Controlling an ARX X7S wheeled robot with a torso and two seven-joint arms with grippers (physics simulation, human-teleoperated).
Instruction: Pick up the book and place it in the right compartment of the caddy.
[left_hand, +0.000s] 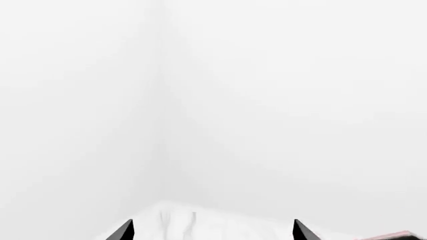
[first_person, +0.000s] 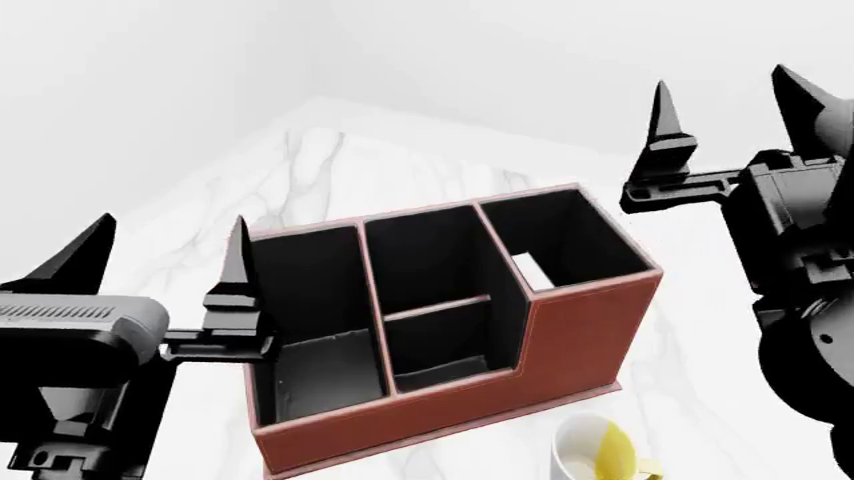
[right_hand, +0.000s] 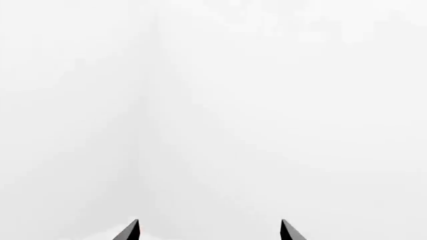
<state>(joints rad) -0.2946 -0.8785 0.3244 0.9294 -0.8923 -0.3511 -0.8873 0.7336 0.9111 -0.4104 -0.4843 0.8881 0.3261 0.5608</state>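
book (first_person: 530, 268) inside right compartment (first_person: 583, 232) of caddy (first_person: 561, 345) | left gripper (first_person: 171, 250) spread, empty | right gripper (first_person: 738, 105) spread, empty | mug (first_person: 597, 452) on worktop (first_person: 320, 165)

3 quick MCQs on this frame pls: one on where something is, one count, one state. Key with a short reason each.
1. Where is the mug relative to the caddy in the head view?
A. inside the middle section
B. on the table in front of the tall end
C. behind the caddy

2. How many sections does the caddy have?
A. two
B. three
C. five

3. What state are the two tools in?
A. both open, holding nothing
B. left shut on the mug
C. right shut on the caddy wall

Key:
1 B: the mug stands on the table near the bottom edge, below the caddy's taller end.
2 B: a long bin, a bin split by a low divider, and the right compartment, where a white patch shows.
3 A: the left tool and right tool both show spread fingers with nothing between.
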